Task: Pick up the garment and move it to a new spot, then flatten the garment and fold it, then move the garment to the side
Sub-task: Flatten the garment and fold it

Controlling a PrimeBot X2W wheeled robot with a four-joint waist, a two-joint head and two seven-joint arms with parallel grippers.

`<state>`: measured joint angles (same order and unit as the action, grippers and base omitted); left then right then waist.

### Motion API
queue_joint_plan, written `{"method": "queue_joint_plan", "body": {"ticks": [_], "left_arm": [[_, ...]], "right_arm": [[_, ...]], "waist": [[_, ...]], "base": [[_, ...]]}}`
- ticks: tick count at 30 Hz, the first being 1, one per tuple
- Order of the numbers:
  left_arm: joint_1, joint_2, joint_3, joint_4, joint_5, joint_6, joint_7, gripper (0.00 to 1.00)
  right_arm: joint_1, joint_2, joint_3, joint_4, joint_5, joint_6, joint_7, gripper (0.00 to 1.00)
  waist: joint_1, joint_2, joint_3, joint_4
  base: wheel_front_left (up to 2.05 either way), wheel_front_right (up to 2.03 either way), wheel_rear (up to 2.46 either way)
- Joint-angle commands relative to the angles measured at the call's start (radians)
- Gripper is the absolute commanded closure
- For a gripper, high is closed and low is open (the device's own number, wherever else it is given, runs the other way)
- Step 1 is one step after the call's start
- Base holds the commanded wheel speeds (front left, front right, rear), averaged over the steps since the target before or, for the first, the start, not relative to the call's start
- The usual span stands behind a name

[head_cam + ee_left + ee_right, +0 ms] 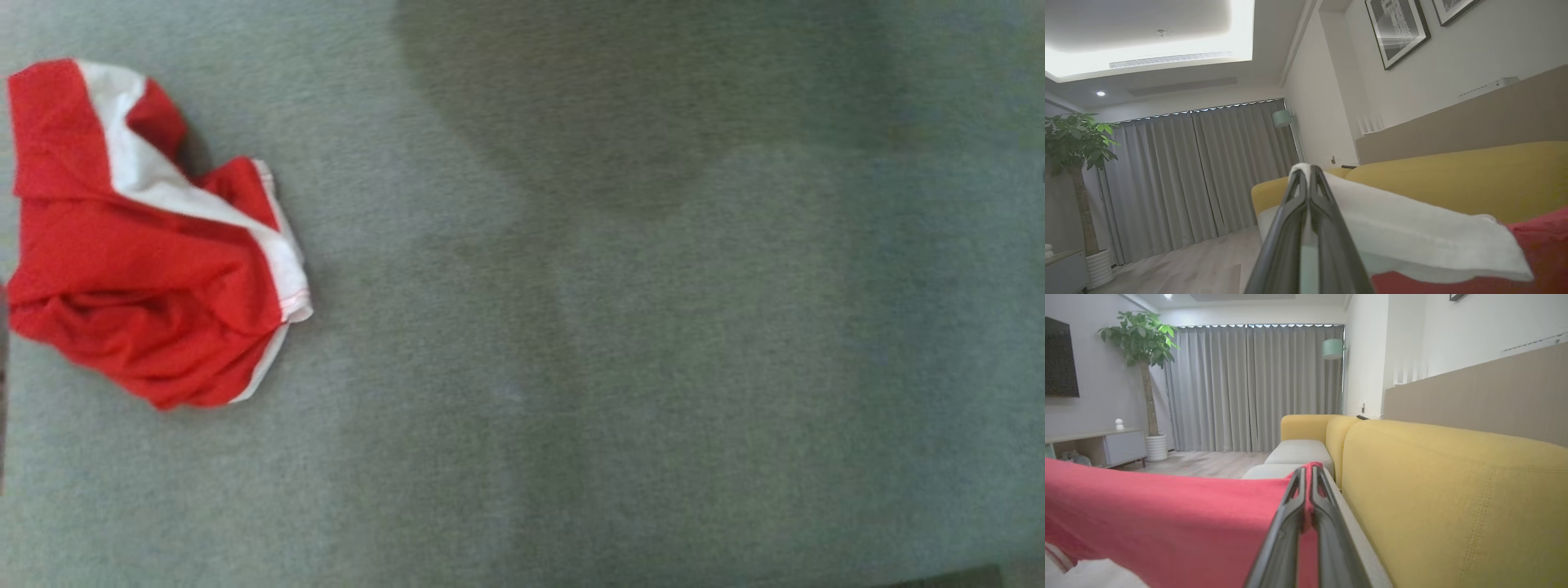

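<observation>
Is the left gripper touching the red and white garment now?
Touching. In the left wrist view, the left gripper has its fingers closed on the white edge of the garment.

The white band of the garment [1412,237] between the left jaws is soft, matt cloth with a faintly fuzzy face. The red part under it is thinner matt cloth. The jaws are dark and smooth with a dull sheen and look like plastic. The red cloth between the right jaws is fine-grained and matt. Just right of the right jaws, the sofa back [1453,498] is yellow woven cloth, matt, with a stitched seam. Beyond those jaws are a grey matt cloth seat cushion [1295,451], pleated grey cloth curtains [1249,384] and a pale, low-sheen, wood-look floor [1208,463]. In the head view, the creased garment lies on a grey, napped, felt-like covering [653,367].
</observation>
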<state>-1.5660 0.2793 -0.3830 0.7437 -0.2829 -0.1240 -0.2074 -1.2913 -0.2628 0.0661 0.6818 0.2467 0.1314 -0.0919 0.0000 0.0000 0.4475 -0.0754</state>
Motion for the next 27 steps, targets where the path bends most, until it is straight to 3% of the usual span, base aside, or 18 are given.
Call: {"method": "queue_joint_plan", "body": {"ticks": [1,7,12,15,21,27], "left_arm": [[-0.033,0.033,-0.003,-0.015,-0.002,-0.002,-0.007,1.0],[0.126,0.02,-0.152,0.051,-0.046,-0.006,-0.029,1.0],[0.305,0.056,-0.317,0.037,-0.104,-0.006,-0.013,1.0],[0.409,0.084,-0.419,-0.006,-0.186,-0.007,0.061,1.0],[0.539,0.227,-0.649,-0.221,-0.426,-0.007,0.318,1.0],[0.607,0.369,-0.742,-0.445,-0.586,-0.007,0.447,1.0]], "right_arm": [[-0.018,0.002,0.013,-0.009,0.007,-0.001,-0.011,1.0],[0.096,-0.039,0.119,0.16,0.047,-0.001,-0.002,1.0],[0.215,-0.094,0.24,0.235,0.123,-0.001,0.075,1.0],[0.29,-0.142,0.313,0.244,0.189,-0.001,0.14,1.0],[0.416,-0.247,0.447,0.184,0.328,-0.001,0.261,1.0],[0.516,-0.351,0.55,0.096,0.431,-0.001,0.362,1.0]], "waist": [[0.0,0.0,-0.003,0.012],[0.0,0.0,-0.021,0.043],[0.0,0.0,-0.065,0.06],[0.0,0.0,-0.099,0.072],[0.0,0.0,-0.171,0.083],[0.0,0.0,-0.245,0.088]], "base": [[0.0,0.0,0.0],[0.0,0.0,0.0],[0.0,0.0,0.0],[0.0,0.0,0.0],[0.0,0.0,0.0],[0.0,0.0,0.0]]}}
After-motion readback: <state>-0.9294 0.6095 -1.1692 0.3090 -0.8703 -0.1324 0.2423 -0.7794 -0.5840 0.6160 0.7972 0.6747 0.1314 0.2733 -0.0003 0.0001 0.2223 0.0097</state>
